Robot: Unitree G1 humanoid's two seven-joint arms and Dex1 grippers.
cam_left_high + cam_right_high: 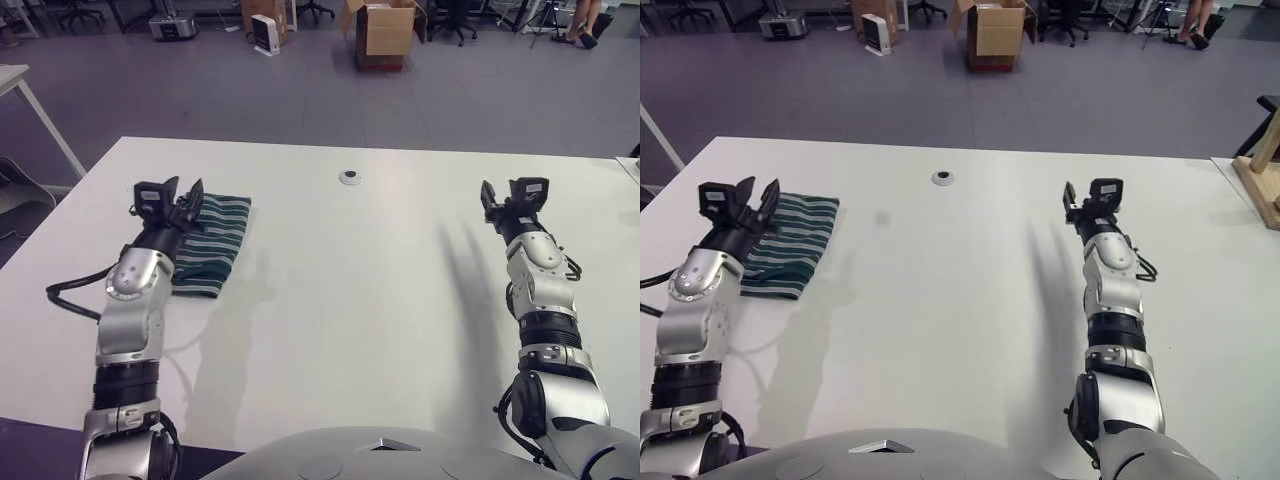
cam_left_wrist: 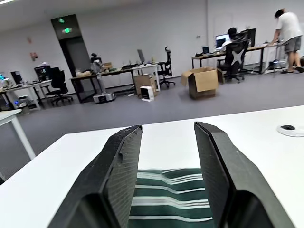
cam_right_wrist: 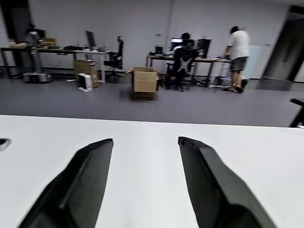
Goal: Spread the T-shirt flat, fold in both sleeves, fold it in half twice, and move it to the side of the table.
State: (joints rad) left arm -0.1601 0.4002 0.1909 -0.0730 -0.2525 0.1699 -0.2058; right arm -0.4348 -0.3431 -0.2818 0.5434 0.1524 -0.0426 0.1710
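folded t-shirt [image 1: 212,243], soft green cloth with pale stripes, lies as a neat rectangle at the worktop's [image 1: 350,300] left side. left gripper [image 2: 166,127] hovers over its near edge, jaws apart. right gripper [image 3: 145,140] hangs over smooth white surface, jaws apart too. looks nearly done: i'd lift straight up so nothing drags the layers.

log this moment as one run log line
stage: green-and-white striped T-shirt folded, at left side of white table | left gripper: open, at shirt's left edge | right gripper: open, over bare table
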